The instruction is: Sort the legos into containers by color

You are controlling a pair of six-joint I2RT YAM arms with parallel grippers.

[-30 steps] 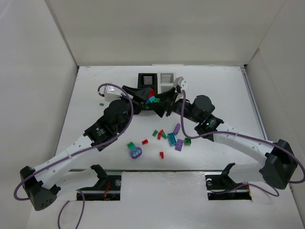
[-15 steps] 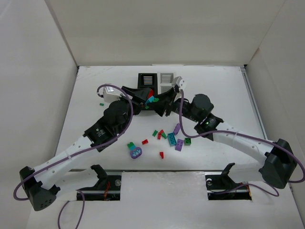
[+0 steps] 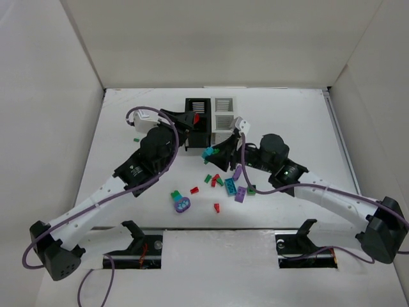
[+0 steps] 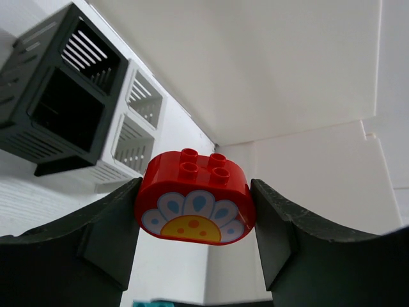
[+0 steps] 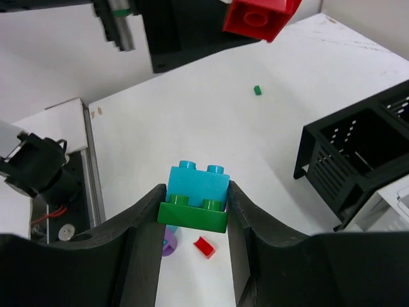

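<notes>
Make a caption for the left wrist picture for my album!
Left gripper pinching a red brick with a painted flower, black bin and white bin behind it.

Bright, even light — faint shadows beneath the legos (image 3: 239, 196), focus sharp on the held legos.

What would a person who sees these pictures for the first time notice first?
Most striking is the red brick with a painted flower, clamped in the left pincer; in the top view it appears over the black bin at the far middle of the table. Next comes the teal-on-green piece, gripped in the right pincer above the table. Between the arms lie loose bricks in red, green, teal and purple.
</notes>
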